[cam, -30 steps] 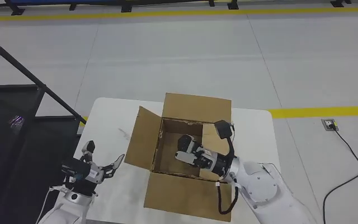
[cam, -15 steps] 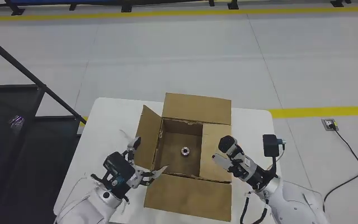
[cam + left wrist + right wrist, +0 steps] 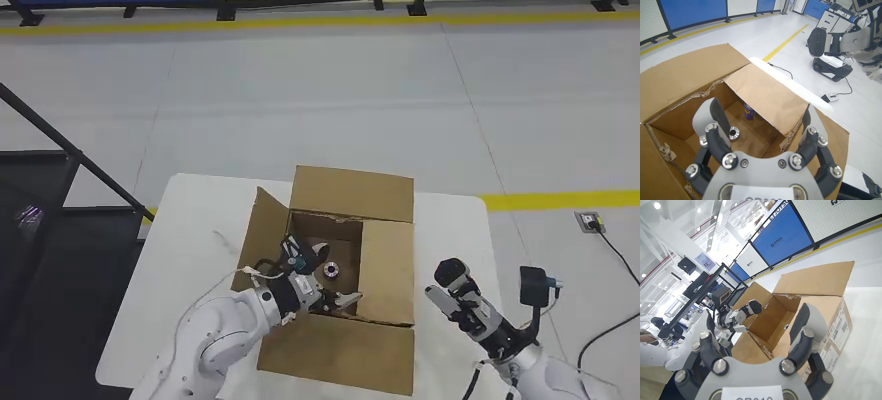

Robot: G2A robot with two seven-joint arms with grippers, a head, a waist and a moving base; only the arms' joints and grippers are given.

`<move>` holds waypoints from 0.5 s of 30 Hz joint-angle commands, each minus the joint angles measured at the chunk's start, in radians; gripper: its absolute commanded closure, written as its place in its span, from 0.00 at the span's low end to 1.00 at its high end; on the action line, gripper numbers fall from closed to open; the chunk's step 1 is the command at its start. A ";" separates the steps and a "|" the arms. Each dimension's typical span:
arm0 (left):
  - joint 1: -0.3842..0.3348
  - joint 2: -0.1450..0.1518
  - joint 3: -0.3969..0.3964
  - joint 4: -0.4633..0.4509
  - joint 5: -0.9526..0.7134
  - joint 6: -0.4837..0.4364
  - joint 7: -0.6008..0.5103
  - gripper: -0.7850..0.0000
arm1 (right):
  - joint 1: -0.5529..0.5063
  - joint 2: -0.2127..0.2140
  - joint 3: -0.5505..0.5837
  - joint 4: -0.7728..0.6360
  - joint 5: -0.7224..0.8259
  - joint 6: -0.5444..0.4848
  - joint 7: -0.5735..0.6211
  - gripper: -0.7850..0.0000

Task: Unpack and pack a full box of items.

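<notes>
An open cardboard box (image 3: 352, 192) stands in the middle of the white table (image 3: 190, 230). On its floor lie a small metal ring (image 3: 331, 268) (image 3: 734, 133) (image 3: 786, 326) and an upright blue spray can (image 3: 748, 112), tucked under the box's right-hand flap. My left gripper (image 3: 332, 280) (image 3: 762, 121) hangs open over the box's opening, just above the ring, with nothing between its fingers. It is seen across the box as the left gripper (image 3: 753, 308). My right gripper (image 3: 447, 285) (image 3: 755, 323) is open and empty over the table, right of the box.
The right flap (image 3: 388, 270) folds inward over part of the opening; the left flap (image 3: 262, 240) stands up and the near flap (image 3: 335, 350) lies outward. A black frame (image 3: 60, 150) stands left of the table. Another robot (image 3: 829, 56) and cables are on the floor beyond.
My left arm swung from the table's left edge to the box and now hangs over the opening. My right arm came out of the box and drew back to its right.
</notes>
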 commanded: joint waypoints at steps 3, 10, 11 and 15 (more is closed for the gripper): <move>0.003 0.000 0.000 0.003 -0.006 0.003 0.004 0.00 | 0.000 0.000 0.000 0.000 0.000 0.000 0.000 0.00; -0.057 -0.016 0.042 0.118 -0.220 -0.039 -0.085 0.00 | 0.018 -0.001 0.012 -0.003 0.062 -0.005 -0.027 0.00; -0.077 -0.021 0.056 0.141 -0.257 -0.038 -0.105 0.00 | 0.023 0.000 0.014 -0.001 0.072 0.000 -0.017 0.00; -0.153 -0.041 0.112 0.233 -0.381 -0.050 -0.175 0.00 | 0.046 0.003 0.012 0.011 0.103 0.017 0.021 0.00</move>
